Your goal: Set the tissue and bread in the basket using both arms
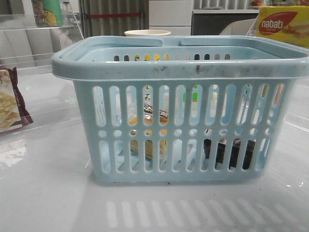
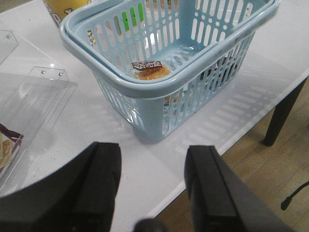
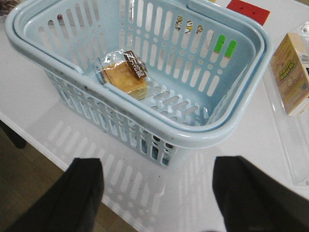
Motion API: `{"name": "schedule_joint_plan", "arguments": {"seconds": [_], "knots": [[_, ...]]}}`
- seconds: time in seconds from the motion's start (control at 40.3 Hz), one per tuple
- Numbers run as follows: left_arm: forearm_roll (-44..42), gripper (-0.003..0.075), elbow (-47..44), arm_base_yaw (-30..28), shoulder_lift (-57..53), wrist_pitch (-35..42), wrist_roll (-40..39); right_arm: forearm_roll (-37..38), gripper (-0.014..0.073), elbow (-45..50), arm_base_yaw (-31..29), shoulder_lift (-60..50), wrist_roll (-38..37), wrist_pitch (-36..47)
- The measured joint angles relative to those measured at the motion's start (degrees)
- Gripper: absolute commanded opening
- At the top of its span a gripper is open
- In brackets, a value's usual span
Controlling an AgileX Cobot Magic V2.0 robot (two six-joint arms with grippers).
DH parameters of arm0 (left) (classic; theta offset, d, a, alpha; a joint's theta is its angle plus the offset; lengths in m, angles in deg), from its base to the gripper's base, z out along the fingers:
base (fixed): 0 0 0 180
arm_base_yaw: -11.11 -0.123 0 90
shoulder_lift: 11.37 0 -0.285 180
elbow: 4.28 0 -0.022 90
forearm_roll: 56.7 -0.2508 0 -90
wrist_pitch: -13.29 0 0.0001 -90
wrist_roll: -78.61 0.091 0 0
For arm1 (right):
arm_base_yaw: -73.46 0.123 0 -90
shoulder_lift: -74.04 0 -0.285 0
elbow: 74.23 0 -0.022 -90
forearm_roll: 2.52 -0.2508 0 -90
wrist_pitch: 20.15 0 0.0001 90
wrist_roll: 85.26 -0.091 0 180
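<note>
Bread [image 3: 124, 76] and tissue [image 1: 231, 153] both in basket [image 1: 178, 67], left hand [image 2: 153, 181] and right hand [image 3: 157, 193] wide open, empty, above tabletop [image 1: 48, 193].

white table [image 1: 48, 193], basket [image 1: 181, 72], cracker packet [image 1: 10, 104]

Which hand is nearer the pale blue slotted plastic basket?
Right, by the look of it. The right hand hovers open just off the basket's long wall, the basket filling its view. The left hand hovers open off a corner, where the basket looks smaller.
</note>
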Motion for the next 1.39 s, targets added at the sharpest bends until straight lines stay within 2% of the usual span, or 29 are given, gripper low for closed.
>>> {"name": "schedule_joint_plan", "arguments": {"seconds": [0.248, 0.596, 0.695, 0.769, 0.918, 1.092, 1.166, 1.216, 1.39], "knots": [[0.2, 0.0384, -1.9, 0.0, -0.4, -0.1, 0.0, 0.0, 0.057, 0.1, 0.0, 0.0, -1.9, -4.4], [0.3, 0.0383, -2.0, 0.0, -0.4, -0.1, 0.0, 1.1, 0.0559, 0.1, 0.0, 0.0, -4.4, -4.7], [0.4, 0.038, -2.0, 0.0, -0.4, -0.1, 0.0, 1.1, 0.0485, 0.1, 0.0, 0.0, -4.4, -4.7], [0.4, 0.0355, -2.0, 0.0, -0.4, -0.1, 0.0, 1.2, 0.0394, 0.1, 0.0, 0.0, -4.4, -4.7], [0.4, 0.0239, -2.0, 0.0, -0.4, -0.1, 0.0, 1.5, 0.0245, 0.1, 0.0, 0.0, -4.4, -4.7], [0.4, 0.0116, -2.0, 0.0, -0.4, -0.1, 0.0, 1.6, 0.0128, 0.1, 0.0, 0.0, -4.4, -4.7], [0.4, 0.0091, -2.0, 0.0, -0.4, -0.1, 0.0, 1.6, 0.008, 0.1, 0.0, 0.0, -4.4, -4.7], [0.4, 0.0091, -2.0, 0.0, -0.4, -0.1, 0.0, 1.6, 0.0053, 0.1, 0.0, 0.0, -4.4, -4.7], [0.8, 0.0091, -2.0, 0.0, -0.4, -0.1, 0.0, 1.6, 0.0055, 0.1, 0.0, 0.0, -4.4, -4.7]]}}
